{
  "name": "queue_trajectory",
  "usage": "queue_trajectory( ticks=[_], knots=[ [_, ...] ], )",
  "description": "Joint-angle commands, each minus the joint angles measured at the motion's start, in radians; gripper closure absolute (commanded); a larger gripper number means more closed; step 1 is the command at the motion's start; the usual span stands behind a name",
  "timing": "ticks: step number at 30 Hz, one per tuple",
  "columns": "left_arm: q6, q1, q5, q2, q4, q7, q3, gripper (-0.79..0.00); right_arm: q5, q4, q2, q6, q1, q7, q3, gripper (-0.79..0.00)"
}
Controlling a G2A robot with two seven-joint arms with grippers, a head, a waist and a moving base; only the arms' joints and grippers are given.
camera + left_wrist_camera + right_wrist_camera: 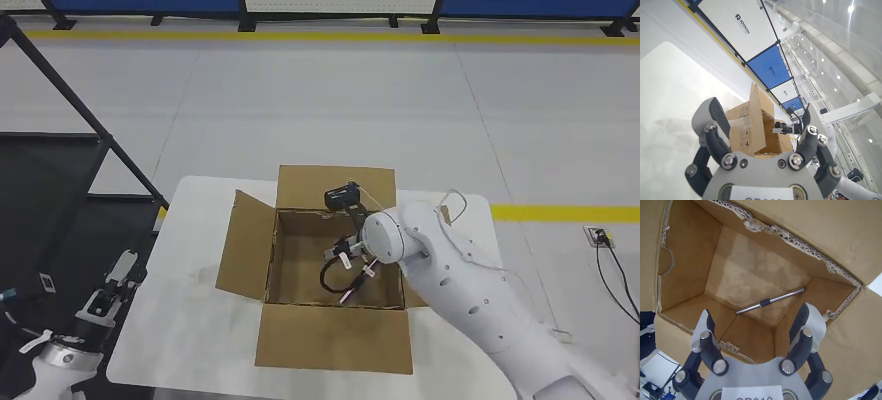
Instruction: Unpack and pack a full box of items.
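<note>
Right jaws gape empty over the cardboard box (pixel 687 266), whose metal rod (pixel 770 301) lies inside across a bottom corner. A jaw could jam on the close walls, or the rod roll free.

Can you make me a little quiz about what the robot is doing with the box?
1. True or false: the right gripper is open over the cardboard box.
2. What lies at the bottom of the box? A: a metal rod. B: a ball. C: a cup.
3. Fill in the missing word: the box stands on a white ____.
Key: 1 true; 2 A; 3 table.
</note>
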Motion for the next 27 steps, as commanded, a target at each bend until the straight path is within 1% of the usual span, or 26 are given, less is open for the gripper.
queue_trajectory(
  ticks=[1,8,10,11,13,15,17,21,25,27],
  knots=[
    [0.000,-0.010,-0.002,0.003,0.005,-0.017,-0.004,-0.785,0.000,0.001,0.000,-0.003,0.001,0.001,0.000,-0.785],
    [-0.009,-0.033,-0.009,0.012,0.020,-0.071,-0.008,-0.785,0.000,0.001,0.000,-0.003,0.001,0.001,0.000,-0.785],
    [-0.009,-0.036,-0.010,0.014,0.024,-0.082,-0.008,-0.785,-0.023,0.000,0.000,-0.037,-0.006,0.002,-0.017,-0.785],
    [-0.009,-0.039,-0.010,0.015,0.029,-0.084,-0.009,-0.785,-0.055,-0.002,-0.003,-0.035,-0.003,0.010,-0.033,-0.785],
    [-0.008,-0.045,-0.016,0.016,0.038,-0.085,-0.010,-0.785,-0.080,-0.008,-0.014,0.022,-0.009,0.022,-0.064,-0.785],
    [-0.007,-0.049,-0.022,0.018,0.044,-0.086,-0.011,-0.785,-0.109,0.019,-0.030,0.117,-0.008,0.030,-0.093,-0.785],
    [-0.005,-0.053,-0.026,0.019,0.048,-0.085,-0.012,-0.785,-0.108,0.072,-0.052,0.168,-0.011,-0.021,-0.117,-0.785],
    [-0.001,-0.065,-0.028,0.022,0.053,-0.085,-0.005,-0.785,-0.057,0.202,-0.104,0.258,0.007,-0.111,-0.146,-0.785],
    [0.001,-0.075,-0.028,0.024,0.055,-0.083,0.004,-0.785,0.045,0.343,-0.154,0.334,0.033,-0.187,-0.155,-0.785],
    [0.002,-0.079,-0.028,0.026,0.059,-0.082,0.006,-0.785,0.116,0.402,-0.178,0.348,0.047,-0.201,-0.157,-0.785]
  ],
)
